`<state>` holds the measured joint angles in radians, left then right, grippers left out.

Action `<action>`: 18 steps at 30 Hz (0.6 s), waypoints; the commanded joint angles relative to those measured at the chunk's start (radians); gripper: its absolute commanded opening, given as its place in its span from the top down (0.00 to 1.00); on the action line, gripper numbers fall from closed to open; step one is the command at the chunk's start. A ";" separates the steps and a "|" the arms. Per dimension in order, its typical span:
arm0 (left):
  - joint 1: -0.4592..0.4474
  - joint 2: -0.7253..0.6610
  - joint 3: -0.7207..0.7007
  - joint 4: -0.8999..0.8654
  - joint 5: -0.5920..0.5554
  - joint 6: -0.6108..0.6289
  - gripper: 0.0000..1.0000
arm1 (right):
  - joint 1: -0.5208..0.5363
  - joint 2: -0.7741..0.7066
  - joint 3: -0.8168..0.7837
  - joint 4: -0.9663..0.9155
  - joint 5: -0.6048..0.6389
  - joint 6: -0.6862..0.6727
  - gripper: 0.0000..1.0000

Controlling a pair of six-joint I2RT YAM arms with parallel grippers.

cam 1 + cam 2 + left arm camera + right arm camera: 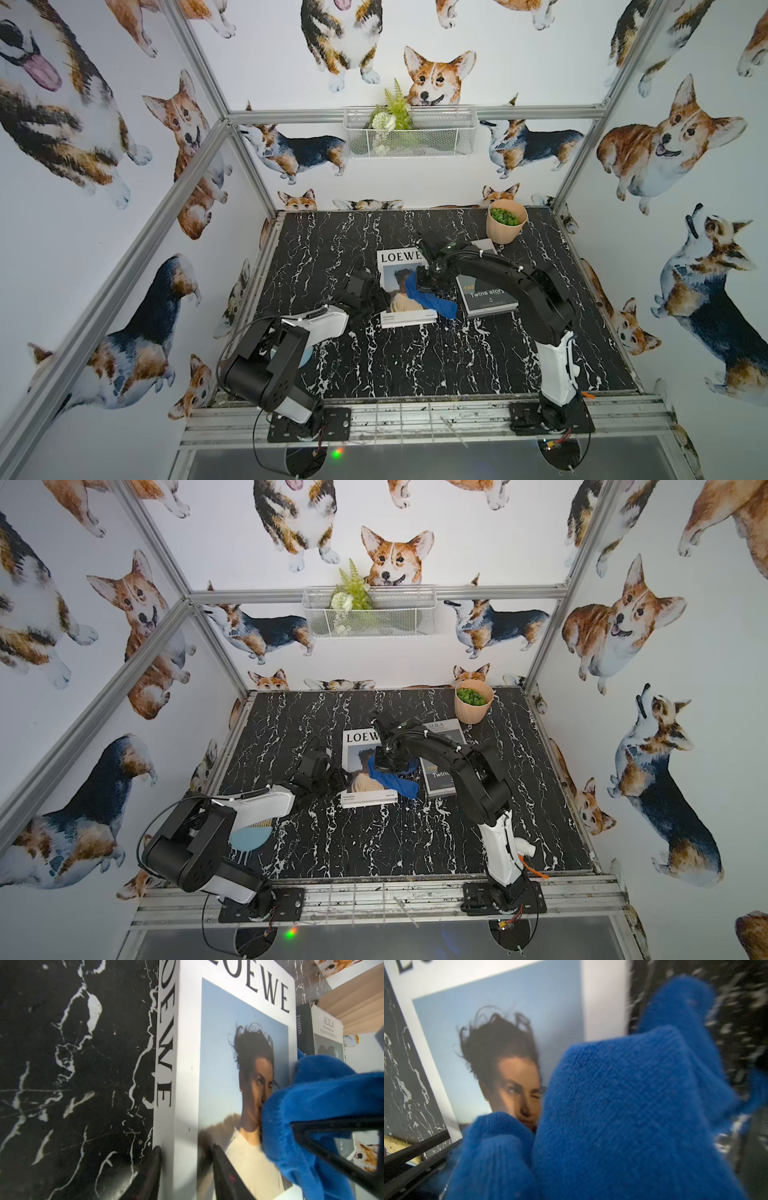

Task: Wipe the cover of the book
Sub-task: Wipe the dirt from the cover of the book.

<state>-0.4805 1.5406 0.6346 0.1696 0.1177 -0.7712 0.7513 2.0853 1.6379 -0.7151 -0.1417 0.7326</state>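
Find the LOEWE book (397, 266) flat on the marble table (415, 365), cover up, nearer the robot than the peach pot (505, 230) and toward the left arm's side of it. Treat the step as mid-wipe: see the blue cloth (432, 301) bunched on the half of the cover nearer the pot, trailing off the cover's edge onto the table. Note the right gripper (428, 286) pinched shut on the cloth's upper fold, low over the cover. Grip firmly and press just enough to flatten the cloth's belly on the glossy cover, never the fingertips. Sweep away from the pot, across the portrait to the white margin farthest from it, then back in overlapping passes up to the title lettering. Avoid wiping with the loose tail alone. Count on the left gripper (186, 1147) at the book edge farthest from the pot, jaws partly closed astride the spine, one finger (222, 1167) on the cover and one against the spine, apparently clamping the book in place. Use that brace against sliding and stop each pass short of that finger. Mind the dark book (490, 297) just beside, between the LOEWE book and the pot; avoid snagging the cloth's tail on it.
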 commanded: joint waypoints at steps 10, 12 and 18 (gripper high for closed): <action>-0.021 0.019 0.001 -0.128 -0.010 -0.022 0.58 | 0.039 0.037 0.040 -0.053 0.023 0.010 1.00; -0.021 0.022 0.000 -0.124 -0.010 -0.022 0.58 | 0.005 -0.008 -0.031 -0.045 0.031 0.003 1.00; -0.023 0.022 -0.002 -0.122 -0.010 -0.022 0.59 | -0.059 -0.132 -0.223 -0.017 0.079 -0.011 1.00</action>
<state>-0.4988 1.5539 0.6415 0.1825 0.1017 -0.7883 0.7025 1.9793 1.4738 -0.6449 -0.1623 0.7349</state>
